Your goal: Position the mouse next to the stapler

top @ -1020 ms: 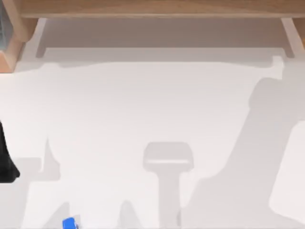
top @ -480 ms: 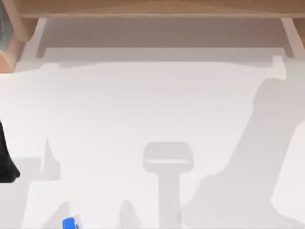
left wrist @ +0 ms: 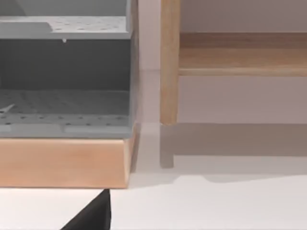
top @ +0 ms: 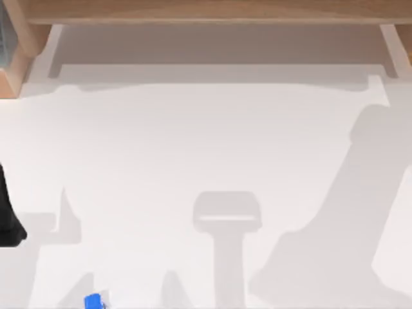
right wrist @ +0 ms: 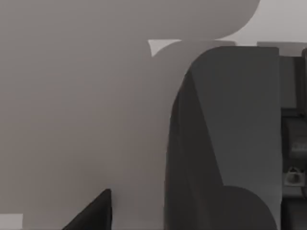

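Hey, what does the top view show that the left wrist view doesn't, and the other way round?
Top view: a small blue object at the table's near edge, toward the left, and a broad shadow across the table's right side.
Left wrist view: grey perforated trays stacked on a wooden base, seen from the front, and the shelf's leg standing beside them.
Both: the white table and the wooden shelf along its far side.
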Controlling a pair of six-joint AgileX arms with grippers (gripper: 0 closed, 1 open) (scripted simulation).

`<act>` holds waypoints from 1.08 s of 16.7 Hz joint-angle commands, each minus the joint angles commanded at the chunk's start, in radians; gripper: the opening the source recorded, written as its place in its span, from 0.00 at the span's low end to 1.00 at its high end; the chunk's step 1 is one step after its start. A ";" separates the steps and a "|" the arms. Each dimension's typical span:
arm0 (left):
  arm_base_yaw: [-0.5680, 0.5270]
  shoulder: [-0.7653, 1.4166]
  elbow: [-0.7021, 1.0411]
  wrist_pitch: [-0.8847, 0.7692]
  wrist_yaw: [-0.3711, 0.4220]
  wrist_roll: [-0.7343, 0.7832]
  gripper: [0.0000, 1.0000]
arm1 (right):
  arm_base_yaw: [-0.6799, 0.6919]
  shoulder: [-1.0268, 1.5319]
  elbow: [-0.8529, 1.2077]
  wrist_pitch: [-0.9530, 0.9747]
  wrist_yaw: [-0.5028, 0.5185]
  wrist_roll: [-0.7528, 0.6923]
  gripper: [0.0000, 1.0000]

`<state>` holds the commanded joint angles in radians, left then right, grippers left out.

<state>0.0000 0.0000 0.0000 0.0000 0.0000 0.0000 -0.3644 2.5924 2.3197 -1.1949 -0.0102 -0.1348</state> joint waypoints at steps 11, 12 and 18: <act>0.000 0.000 0.000 0.000 0.000 0.000 1.00 | 0.000 0.000 0.000 0.000 0.000 0.000 0.10; 0.000 0.000 0.000 0.000 0.000 0.000 1.00 | 0.000 0.000 0.000 0.000 0.000 0.000 0.02; 0.000 0.000 0.000 0.000 0.000 0.000 1.00 | 0.000 0.000 0.000 0.000 0.000 0.000 0.00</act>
<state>0.0000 0.0000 0.0000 0.0000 0.0000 0.0000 -0.3644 2.5924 2.3197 -1.1949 -0.0102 -0.1348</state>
